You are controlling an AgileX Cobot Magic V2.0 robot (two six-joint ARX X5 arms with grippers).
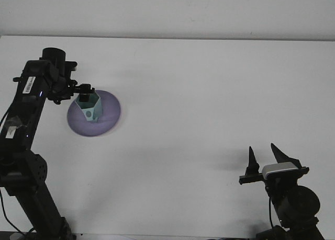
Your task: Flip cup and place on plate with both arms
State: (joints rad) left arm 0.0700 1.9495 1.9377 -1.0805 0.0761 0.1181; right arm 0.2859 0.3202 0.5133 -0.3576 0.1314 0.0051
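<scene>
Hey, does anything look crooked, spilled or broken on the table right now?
No, the cup stands upright on the purple plate, with the left gripper at its upper edge. Nothing looks spilled or damaged. The right gripper is parked far away, open.

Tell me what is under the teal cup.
The purple plate lies under the teal cup, on the white table. The left gripper covers only part of the cup's rim, so its open top can be seen.

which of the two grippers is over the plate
The left gripper, at the upper left. It is over the purple plate, right at the pale green cup. The right gripper sits open near the bottom right edge, far from both.
</scene>
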